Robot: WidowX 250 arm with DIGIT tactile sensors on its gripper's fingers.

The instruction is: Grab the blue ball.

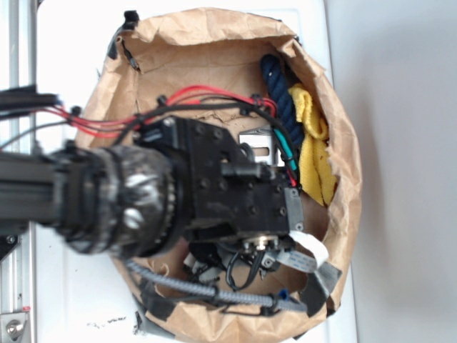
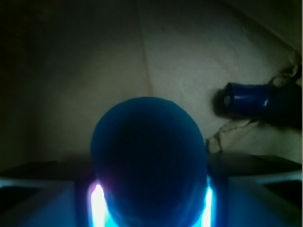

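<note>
The blue ball (image 2: 147, 161) fills the lower middle of the wrist view as a dark teal sphere, very close to the camera. My gripper (image 2: 149, 191) has a finger on each side of it, and only thin bright slits show beside the ball. The jaws look closed on the ball. In the exterior view my black wrist block (image 1: 235, 186) hangs over the middle of the brown paper nest (image 1: 346, 157) and hides both the fingers and the ball.
A dark navy twisted rope (image 1: 282, 96) and a yellow cloth (image 1: 318, 150) lie along the nest's right wall. A metal bracket (image 1: 258, 145) sits just behind my wrist. A smooth, shiny blue cylinder shows at the right of the wrist view on crumpled paper.
</note>
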